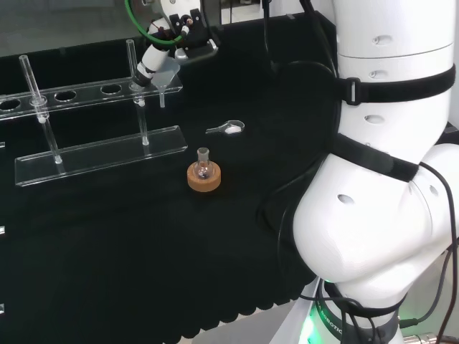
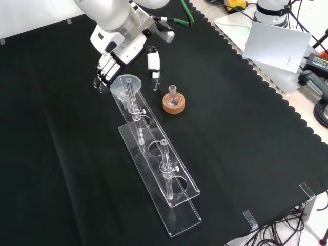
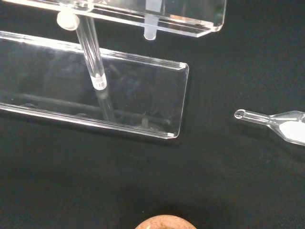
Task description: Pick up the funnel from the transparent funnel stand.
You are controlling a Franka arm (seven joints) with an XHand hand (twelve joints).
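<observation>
The clear funnel (image 2: 126,83) sits in the end hole of the transparent stand's (image 2: 160,163) upper shelf, with its stem hanging below the shelf (image 3: 149,27). In the head view the funnel (image 1: 164,79) is at the shelf's right end. The black and white hand (image 2: 122,47) hovers just behind and above it. Its fingers (image 2: 104,70) reach down on the funnel's left and the thumb (image 2: 152,62) on its right, spread apart, with a gap to the rim. In the head view a finger of the hand (image 1: 152,61) points down at the funnel's edge.
A small round flask on a cork ring (image 2: 173,102) stands right of the stand's far end in the front view. A clear scoop with white powder (image 1: 228,129) lies on the cloth beyond it. The stand's upright posts (image 1: 142,100) rise close to the funnel.
</observation>
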